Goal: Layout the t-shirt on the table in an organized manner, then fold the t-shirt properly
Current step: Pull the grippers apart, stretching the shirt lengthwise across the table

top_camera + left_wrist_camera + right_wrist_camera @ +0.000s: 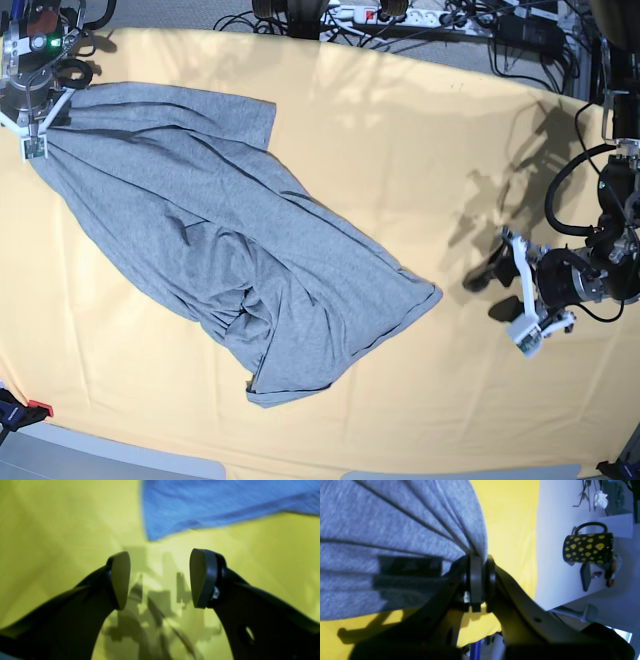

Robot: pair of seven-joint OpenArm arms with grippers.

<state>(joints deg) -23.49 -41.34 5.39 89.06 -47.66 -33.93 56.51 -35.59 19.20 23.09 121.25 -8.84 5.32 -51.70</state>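
The grey t-shirt (230, 240) lies rumpled in a diagonal band from the far left corner of the table (420, 150) towards the middle front. My right gripper (35, 115) at the far left is shut on one edge of it; in the right wrist view the cloth (395, 530) fans out in tight pleats from the closed right gripper (478, 560). My left gripper (490, 290) hovers open over bare table a little right of the shirt's near corner. In the left wrist view the shirt's corner (212, 505) lies beyond the left gripper (160, 580), with nothing between the pads (121, 580).
Cables and a power strip (400, 15) run along the table's far edge. A black mug with yellow spots (587, 546) stands on a white surface beyond the table's edge near the right arm. A red clamp (30, 410) sits at the front left corner.
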